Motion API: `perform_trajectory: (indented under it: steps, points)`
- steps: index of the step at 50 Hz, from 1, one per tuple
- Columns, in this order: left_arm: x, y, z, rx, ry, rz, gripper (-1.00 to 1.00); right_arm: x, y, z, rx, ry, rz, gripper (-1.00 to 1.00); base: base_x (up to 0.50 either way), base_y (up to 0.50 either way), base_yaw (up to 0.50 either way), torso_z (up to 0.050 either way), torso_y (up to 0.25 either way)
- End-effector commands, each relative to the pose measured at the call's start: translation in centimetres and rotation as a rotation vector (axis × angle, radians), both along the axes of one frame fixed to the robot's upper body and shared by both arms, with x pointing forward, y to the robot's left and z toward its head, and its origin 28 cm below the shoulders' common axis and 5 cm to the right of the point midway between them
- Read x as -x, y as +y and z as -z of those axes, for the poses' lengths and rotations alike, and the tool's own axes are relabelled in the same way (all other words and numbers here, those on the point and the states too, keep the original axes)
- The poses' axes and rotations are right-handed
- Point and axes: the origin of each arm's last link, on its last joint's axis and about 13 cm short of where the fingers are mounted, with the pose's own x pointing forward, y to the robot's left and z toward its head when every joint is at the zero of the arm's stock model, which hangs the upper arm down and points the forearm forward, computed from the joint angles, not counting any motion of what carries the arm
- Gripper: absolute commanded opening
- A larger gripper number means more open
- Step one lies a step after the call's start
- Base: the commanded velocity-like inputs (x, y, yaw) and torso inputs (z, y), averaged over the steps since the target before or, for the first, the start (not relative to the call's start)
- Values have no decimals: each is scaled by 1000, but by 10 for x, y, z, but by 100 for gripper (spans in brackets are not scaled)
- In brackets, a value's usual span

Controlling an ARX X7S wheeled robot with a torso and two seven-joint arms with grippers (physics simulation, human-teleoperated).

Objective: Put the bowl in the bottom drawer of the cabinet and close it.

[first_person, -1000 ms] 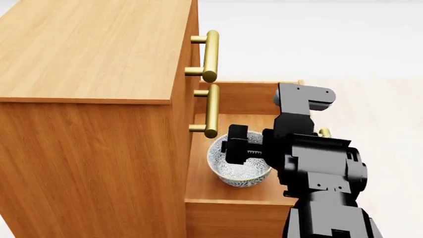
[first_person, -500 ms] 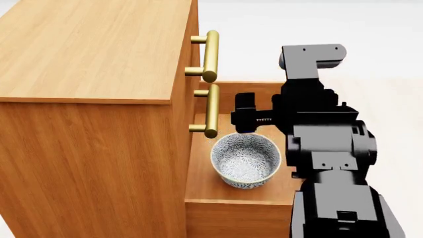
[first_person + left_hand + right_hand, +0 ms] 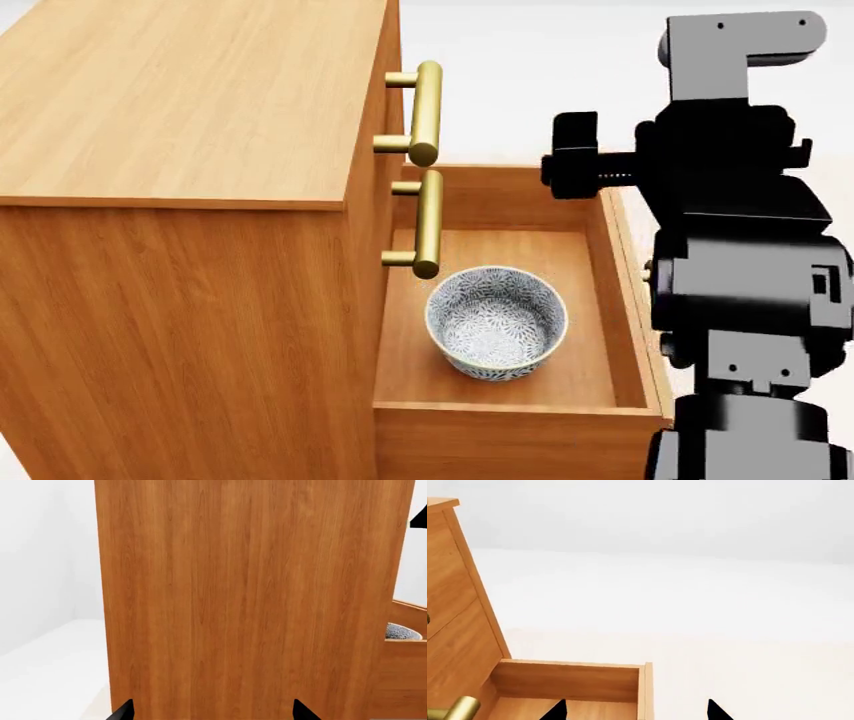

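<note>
The bowl (image 3: 497, 321) sits in the open bottom drawer (image 3: 627, 300), below the right gripper (image 3: 635, 711), which hangs open, empty, nearer its front.

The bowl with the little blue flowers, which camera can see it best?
The head view. There the whole bowl shows, sitting upright inside the open bottom drawer. The left wrist view catches only a small sliver of it past the cabinet side. The right wrist view does not show it at all.
</note>
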Motion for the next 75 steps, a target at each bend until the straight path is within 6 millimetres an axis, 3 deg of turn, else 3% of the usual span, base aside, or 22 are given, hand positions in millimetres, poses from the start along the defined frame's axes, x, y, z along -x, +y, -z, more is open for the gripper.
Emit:
perform_trajectory:
  steps: [1, 10, 32, 48, 75]
  points:
    - [0, 0, 0, -2, -2, 0, 100, 27, -19, -12, 2, -111, 102, 100, 0, 0, 0, 0, 0]
    - [0, 0, 0, -11, -4, -1, 100, 52, -38, -10, -21, -169, 195, 100, 0, 0, 0, 0, 0]
    - [0, 0, 0, -11, -5, -2, 100, 98, -60, 34, -12, -171, 299, 100, 0, 0, 0, 0, 0]
    - [0, 0, 0, -12, -4, -5, 100, 115, -69, 72, -43, -114, 335, 100, 0, 0, 0, 0, 0]
    - [0, -1, 1, -14, -5, -5, 100, 124, -73, 133, -24, 20, 380, 100, 0, 0, 0, 0, 0]
